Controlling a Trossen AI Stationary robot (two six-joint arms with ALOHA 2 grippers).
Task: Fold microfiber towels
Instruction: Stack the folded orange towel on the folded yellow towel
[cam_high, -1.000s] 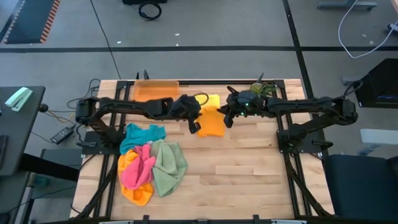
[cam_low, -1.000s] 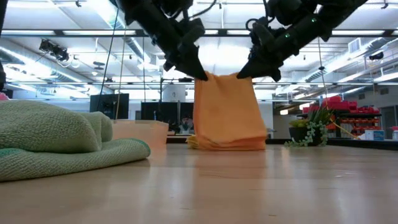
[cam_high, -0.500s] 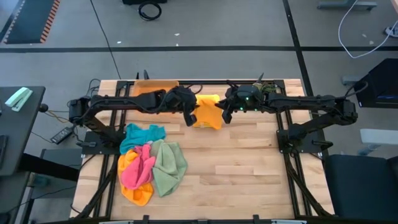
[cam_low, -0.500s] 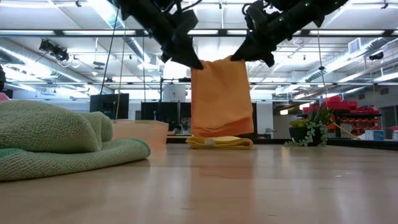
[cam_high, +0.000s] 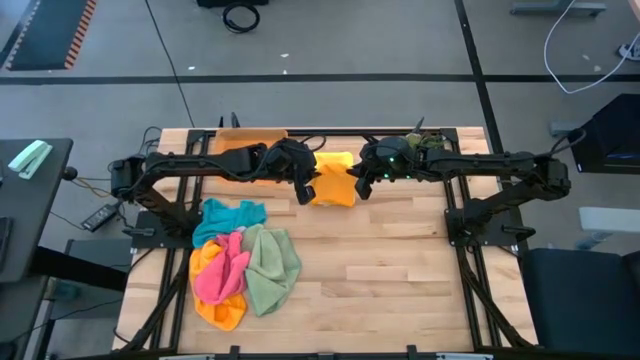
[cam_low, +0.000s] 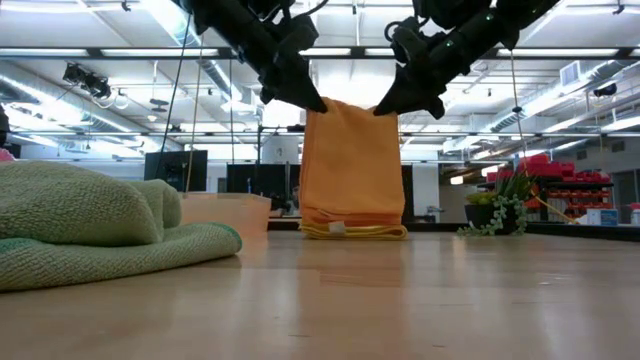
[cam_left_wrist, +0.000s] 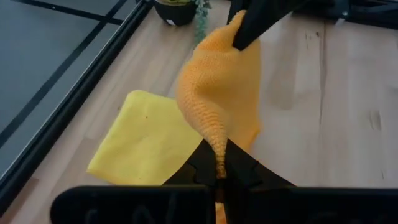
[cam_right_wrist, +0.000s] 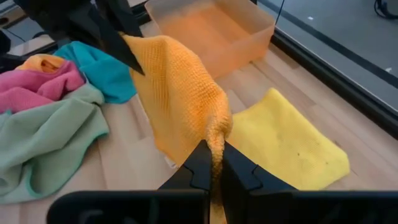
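A folded orange towel (cam_low: 350, 165) hangs between my two grippers above the table's far middle. My left gripper (cam_high: 306, 190) is shut on its left top corner and my right gripper (cam_high: 362, 185) is shut on its right top corner. The towel's lower edge (cam_low: 352, 222) reaches down to a folded yellow towel (cam_low: 355, 231) that lies flat on the table; whether the two touch, I cannot tell. The yellow towel (cam_left_wrist: 149, 143) also shows in both wrist views. My left gripper pinches the orange towel's left top corner (cam_left_wrist: 219, 155) between its two fingers, slanting down from the table's left. The towel hangs below the fingers. My right gripper pinches the right top corner (cam_right_wrist: 215, 146) between its two fingers, slanting down from the table's right. The top edge sags a little between the two holds.
A translucent orange tray (cam_high: 250, 143) stands at the far left edge. A pile of loose towels, teal (cam_high: 230, 215), pink (cam_high: 220, 268), sage green (cam_high: 272, 268) and orange (cam_high: 222, 312), lies at the near left. Bare wood lies to the right of the pile.
Both grippers have gone up and toward the table's far edge with the orange towel, staying shut. The towel's lower edge has left the table in front of the yellow towel and now hangs over that towel.
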